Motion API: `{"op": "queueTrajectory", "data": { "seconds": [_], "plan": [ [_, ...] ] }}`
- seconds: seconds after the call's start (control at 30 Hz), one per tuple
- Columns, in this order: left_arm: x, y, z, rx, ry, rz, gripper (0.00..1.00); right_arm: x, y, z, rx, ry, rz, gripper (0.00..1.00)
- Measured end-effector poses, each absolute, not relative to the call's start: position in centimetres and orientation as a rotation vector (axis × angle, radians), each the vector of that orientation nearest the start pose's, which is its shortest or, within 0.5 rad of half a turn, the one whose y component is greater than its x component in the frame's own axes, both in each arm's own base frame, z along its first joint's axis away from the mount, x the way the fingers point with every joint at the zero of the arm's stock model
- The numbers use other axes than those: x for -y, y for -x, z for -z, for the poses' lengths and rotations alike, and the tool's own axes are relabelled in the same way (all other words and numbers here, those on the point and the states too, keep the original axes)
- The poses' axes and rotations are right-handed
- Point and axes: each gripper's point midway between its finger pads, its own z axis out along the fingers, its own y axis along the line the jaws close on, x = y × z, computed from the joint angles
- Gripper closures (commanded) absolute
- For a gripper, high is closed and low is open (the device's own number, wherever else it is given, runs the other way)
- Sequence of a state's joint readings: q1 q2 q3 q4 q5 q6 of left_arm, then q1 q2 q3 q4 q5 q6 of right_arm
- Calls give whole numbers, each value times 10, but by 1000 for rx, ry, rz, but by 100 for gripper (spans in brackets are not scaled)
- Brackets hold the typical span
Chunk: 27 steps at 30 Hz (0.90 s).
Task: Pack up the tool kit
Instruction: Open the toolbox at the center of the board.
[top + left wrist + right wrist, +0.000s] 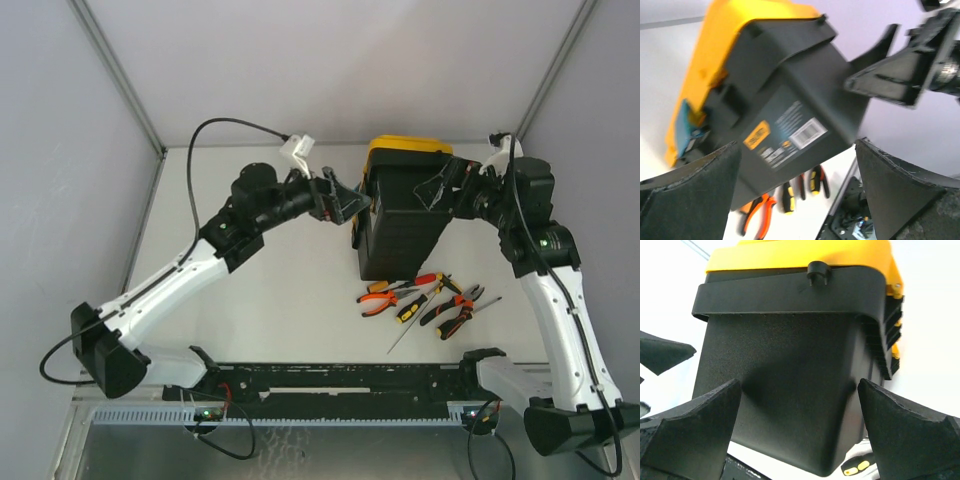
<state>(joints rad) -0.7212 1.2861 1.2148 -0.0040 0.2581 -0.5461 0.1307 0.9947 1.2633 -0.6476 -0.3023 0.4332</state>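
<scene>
Right, I have the toolbox (400, 225) at upper centre of the overhead frame. It is tipped off its base, so its labelled side shows to the left wrist camera and the yellow lid (405, 152), seemingly closed, is turned toward the top of the frame. The left gripper (343, 205) and right gripper (437, 190) flank it, both with jaws spread wide and holding nothing. I judge they sit there to right the box between them. The pliers and screwdrivers (425, 298) lie loose on the table (280, 290) just below the box, so nothing is packed. The teal latch (684, 131) is blurred at that view's left edge, and I cannot tell if it is fastened. The handle and inner tray are hidden.
</scene>
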Motion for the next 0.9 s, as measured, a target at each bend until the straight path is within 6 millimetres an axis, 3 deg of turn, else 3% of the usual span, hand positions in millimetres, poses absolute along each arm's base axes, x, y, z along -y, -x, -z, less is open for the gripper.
{"op": "queueTrajectory", "data": {
  "seconds": [0.17, 0.23, 0.33, 0.4, 0.6, 0.9],
  "plan": [
    [370, -273, -370, -1723, -415, 1243, 9, -114, -301, -331, -2003, -70, -730, 0],
    [379, -275, -368, -1734, -428, 1259, 19, -116, -301, -331, -2001, -56, -752, 3],
    [388, -280, -365, -1753, -429, 1271, 23, -122, -300, -331, -2000, -28, -791, 10],
    [390, -286, -350, -1797, -421, 1248, 30, -127, -302, -330, -2000, -3, -812, 12],
    [360, -300, -344, -1829, -345, 1087, 44, -160, -315, -324, -1996, 104, -855, 14],
    [283, -294, -331, -1810, -209, 809, 54, -245, -332, -316, -2012, 322, -953, 15]
  ]
}}
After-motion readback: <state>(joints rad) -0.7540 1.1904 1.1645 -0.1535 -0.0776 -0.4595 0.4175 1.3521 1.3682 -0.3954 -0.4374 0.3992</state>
